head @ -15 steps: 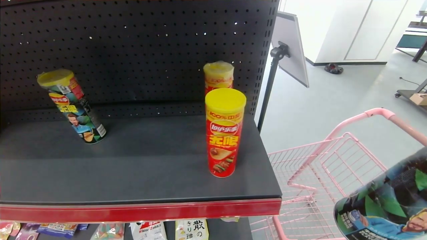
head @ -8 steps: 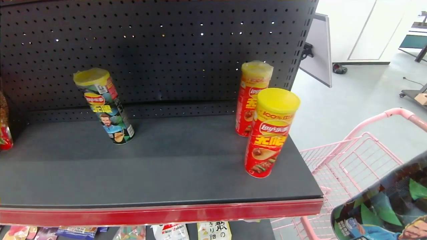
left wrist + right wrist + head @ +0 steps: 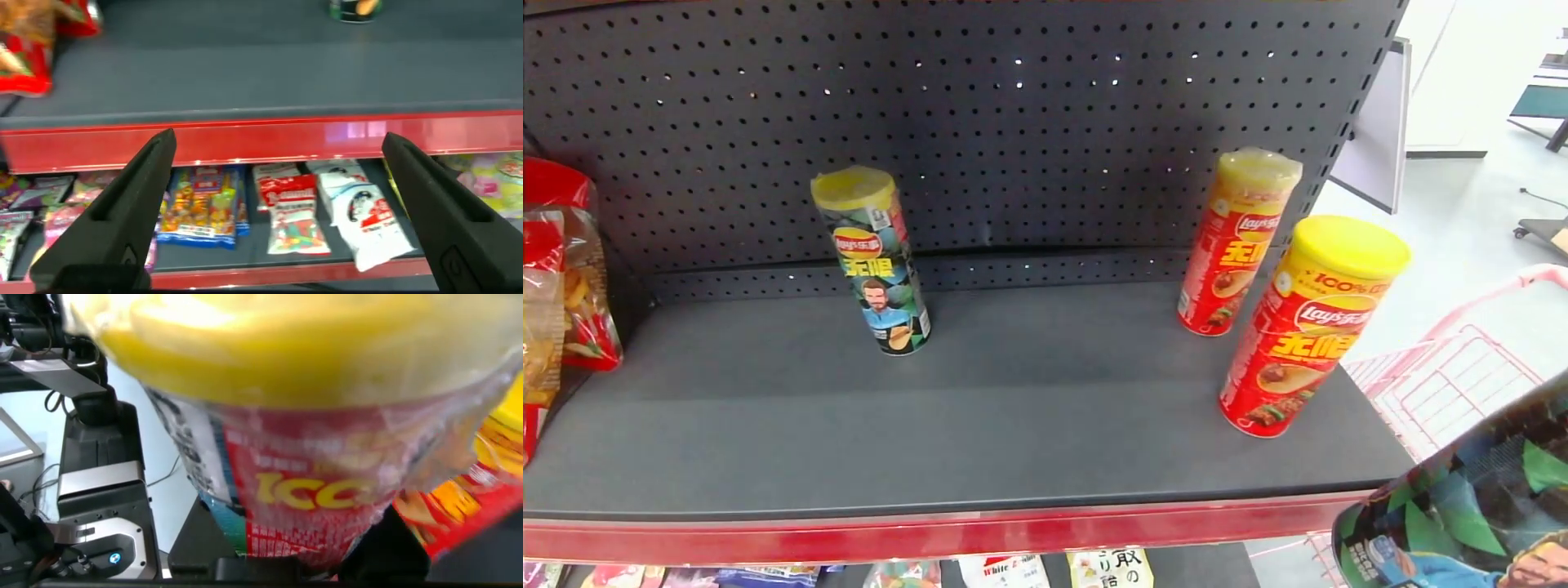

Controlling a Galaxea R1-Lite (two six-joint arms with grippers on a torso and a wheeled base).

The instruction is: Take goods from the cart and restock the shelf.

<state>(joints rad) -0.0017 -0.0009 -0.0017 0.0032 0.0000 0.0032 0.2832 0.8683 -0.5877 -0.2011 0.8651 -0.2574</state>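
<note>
chip can (image 3: 1462, 523) is hovering just off the shelf's (image 3: 980, 425) front right corner | right gripper (image 3: 302, 559) is clamping it | left gripper (image 3: 278, 204) is gaping wide, empty, facing the shelf's red front edge | red can (image 3: 1311, 327) is standing on the shelf's right end

On the rt of my head view I see a pale grey floor (image 3: 1462, 253), bright and evenly lit. White wall (image 3: 1462, 73) behind it, w/ a dark baseboard (image 3: 1445, 153) along the bottom. A flat grey board (image 3: 1380, 139) sits at an angle in front of the wall. Far rt: a dark table (image 3: 1539, 102) w/ a teal panel, a black cable (image 3: 1535, 193) on the floor, a low trolley (image 3: 1539, 227) on casters. Rt wrist view gives me a black robot arm (image 3: 94, 449) w/ cables.
</note>
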